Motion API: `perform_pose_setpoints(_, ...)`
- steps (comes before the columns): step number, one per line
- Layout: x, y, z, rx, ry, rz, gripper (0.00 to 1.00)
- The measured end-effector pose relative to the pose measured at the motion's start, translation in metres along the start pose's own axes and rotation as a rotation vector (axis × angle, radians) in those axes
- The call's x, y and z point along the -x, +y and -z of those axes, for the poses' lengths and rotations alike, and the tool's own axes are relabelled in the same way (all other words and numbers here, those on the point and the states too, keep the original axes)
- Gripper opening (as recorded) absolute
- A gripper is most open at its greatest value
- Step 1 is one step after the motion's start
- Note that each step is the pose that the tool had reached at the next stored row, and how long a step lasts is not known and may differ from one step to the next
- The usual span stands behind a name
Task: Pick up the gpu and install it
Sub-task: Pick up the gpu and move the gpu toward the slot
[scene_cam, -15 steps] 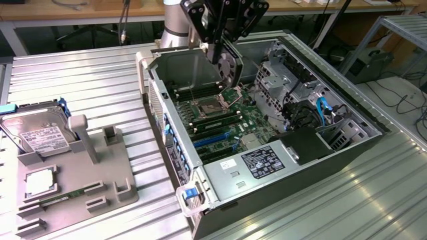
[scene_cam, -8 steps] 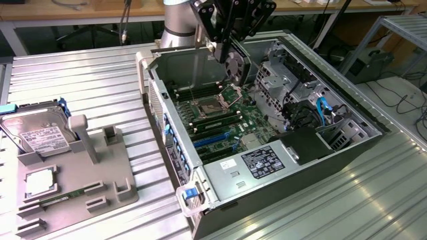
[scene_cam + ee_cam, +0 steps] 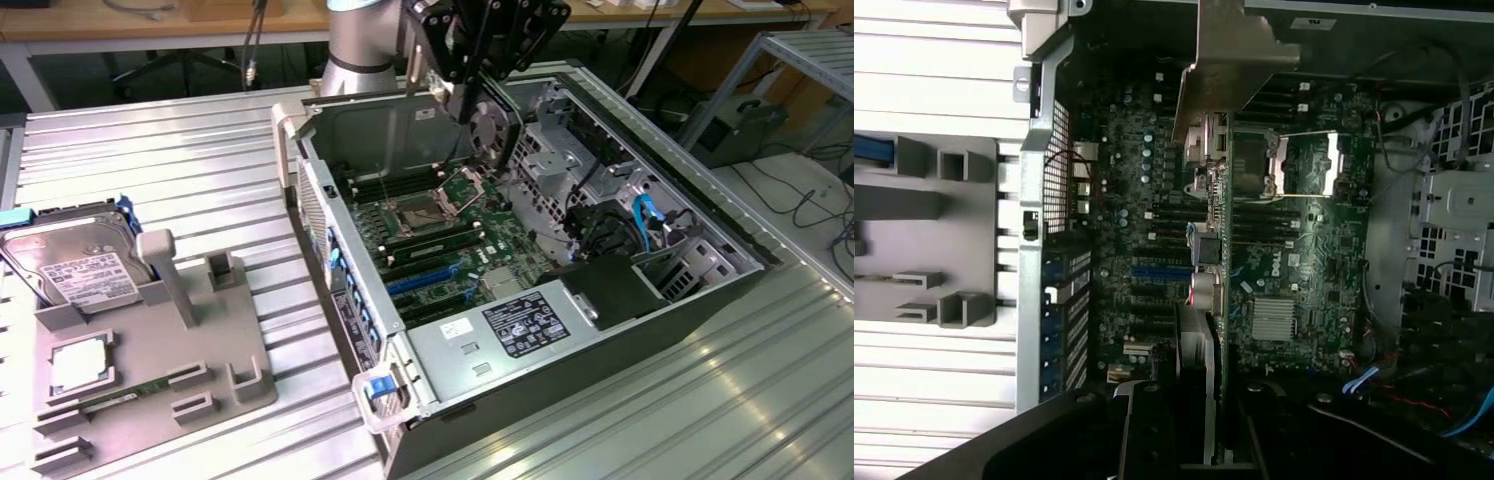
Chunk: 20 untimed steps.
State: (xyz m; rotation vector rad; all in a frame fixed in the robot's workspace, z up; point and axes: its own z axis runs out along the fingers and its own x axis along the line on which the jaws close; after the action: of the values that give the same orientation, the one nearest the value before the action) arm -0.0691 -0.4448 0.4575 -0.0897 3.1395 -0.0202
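The gpu is held on edge by the gripper over the open case, which is laid on its side on the ribbed metal counter. The fingers are drawn in narrow and are clamped on the card's upper edge, one on each face. In the exterior view the round fan is seen on the face turned toward that view's left, and the card is hung near the far end of the case, above the motherboard and just beyond the socket. In the wrist view the gpu is seen edge-on as a thin strip run away from the gripper, with the pale bracket at its far end by the case wall. The motherboard is spread beneath it, the socket to one side of the card and the blue slots to the other. Whether the card's lower edge is touching the board cannot be told. On the exterior view's left, well apart from the case, a grey holder is set on the counter, with a hard drive stood in it and a memory stick laid in a groove.
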Motion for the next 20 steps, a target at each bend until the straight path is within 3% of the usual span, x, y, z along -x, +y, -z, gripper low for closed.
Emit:
perform_pose_setpoints(12,0.028,-0.0016,-0.0005,0.0,0.0001,0.0,0.28)
perform_pose_setpoints(20,0.052,-0.003,-0.0009,0.0,0.0,0.0,0.28)
